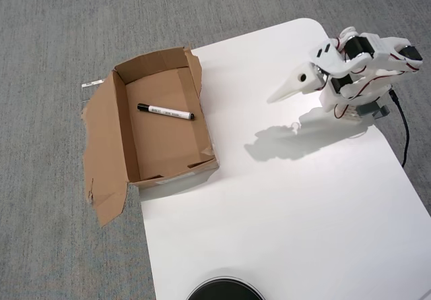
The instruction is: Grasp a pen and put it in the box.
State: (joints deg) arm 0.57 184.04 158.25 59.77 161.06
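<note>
Pen (166, 112) lay flat inside the box (113, 130) at the table's (303, 212) left edge. Gripper (277, 98), near the right edge, looked closed and empty. Little risk remained beyond bumping the box.

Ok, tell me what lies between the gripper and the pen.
In the overhead view, only bare white table and the box's torn right wall separate the gripper from the pen, which lies inside the box.
</note>
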